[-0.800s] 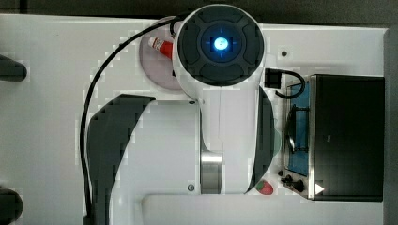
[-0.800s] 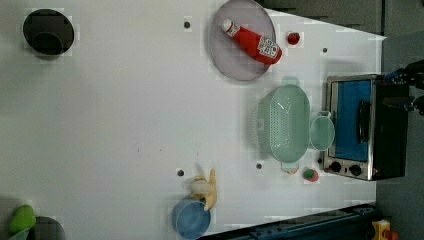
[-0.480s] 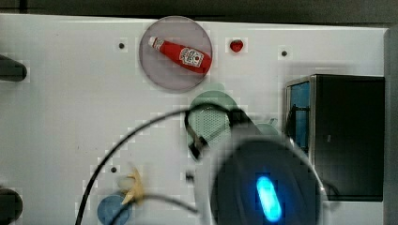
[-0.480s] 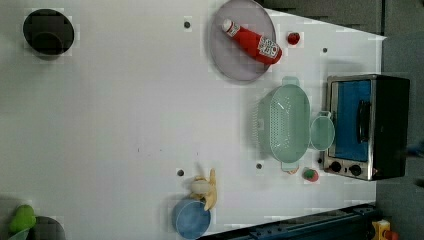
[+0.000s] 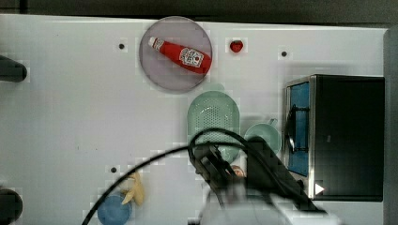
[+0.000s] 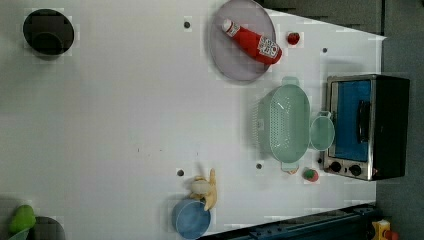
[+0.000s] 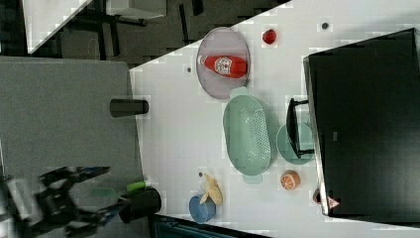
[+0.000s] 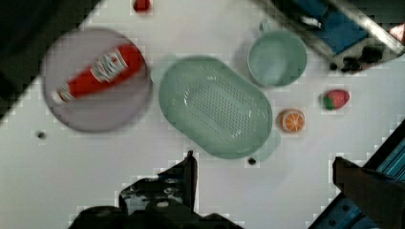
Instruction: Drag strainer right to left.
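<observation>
Fingers (image 8: 191,176) stand wide apart in the wrist view, one dark prong on each side of the picture's lower part, with nothing between them. The gripper (image 8: 265,183) hangs above the bench (image 6: 125,125), clear of everything on it. Just beyond the fingertips in the wrist view lies the strainer (image 8: 215,106), a pale mint-green oval with a dotted bowl and small tab handles, untouched. In the top view the arm's blurred dark body and looping cable (image 5: 155,161) come in from the bottom edge and cover the strainer's lower end.

The strainer (image 6: 287,122) rests flat on the bench, near the bench's edge at the left view's right, its long axis running parallel to that edge. A smaller smooth mint-green cup (image 6: 321,132) sits touching or just beside its far flank, between the strainer and a black toaster oven (image 6: 367,125) with a blue-lit door. A grey round plate (image 6: 245,40) carrying a red ketchup bottle (image 6: 252,41) lies just beside one tab handle. A small red fruit (image 6: 293,38) sits beyond the plate. Near the strainer's other tab handle are an orange slice (image 8: 292,120) and a strawberry (image 8: 335,98). Well apart, towards the bench's edge at the left view's bottom, a banana (image 6: 205,189) leans against a blue cup (image 6: 191,219).
</observation>
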Available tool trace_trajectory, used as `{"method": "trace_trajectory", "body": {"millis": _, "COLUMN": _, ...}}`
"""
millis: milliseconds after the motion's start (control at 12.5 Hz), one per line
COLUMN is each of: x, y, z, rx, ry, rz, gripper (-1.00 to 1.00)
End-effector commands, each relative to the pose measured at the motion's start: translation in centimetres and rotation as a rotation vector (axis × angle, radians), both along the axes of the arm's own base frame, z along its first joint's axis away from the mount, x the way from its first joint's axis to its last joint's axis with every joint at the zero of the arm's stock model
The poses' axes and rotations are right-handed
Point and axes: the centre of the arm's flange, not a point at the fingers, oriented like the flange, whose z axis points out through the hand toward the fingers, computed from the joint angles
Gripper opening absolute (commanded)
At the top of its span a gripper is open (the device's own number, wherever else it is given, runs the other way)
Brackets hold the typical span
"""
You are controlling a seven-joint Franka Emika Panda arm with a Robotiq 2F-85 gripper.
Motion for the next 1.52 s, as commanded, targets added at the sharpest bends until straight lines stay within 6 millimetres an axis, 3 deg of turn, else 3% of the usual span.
{"method": "trace_trajectory", "body": {"millis": 80, "x": 3.4, "y": -0.5, "z": -13.9, "rx": 0.009, "ry": 0.18, "rz": -0.05, "gripper": 1.0}}
{"method": "trace_trajectory", "body": {"millis": 800, "x": 6.2, "y": 0.7, "z": -33.2, "rx": 0.025, "ry": 0.108, "rz": -0.489, "gripper": 1.0}}
{"method": "trace_trajectory", "body": {"millis": 1040, "x": 6.7, "y": 1.0, "z": -39.2, "rx": 0.022, "ry": 0.138, "rz": -0.52, "gripper": 1.0}}
{"method": "trace_trajectory", "body": {"millis": 1280, "x": 6.9, "y": 1.3, "z": -44.1, "rx": 0.027, "ry": 0.138, "rz": -0.528, "gripper": 1.0}}
{"method": "trace_trajectory", "body": {"millis": 1520, "x": 6.5, "y": 2.3, "z": -47.7, "rx": 0.031, "ry": 0.137, "rz": -0.612, "gripper": 1.0}}
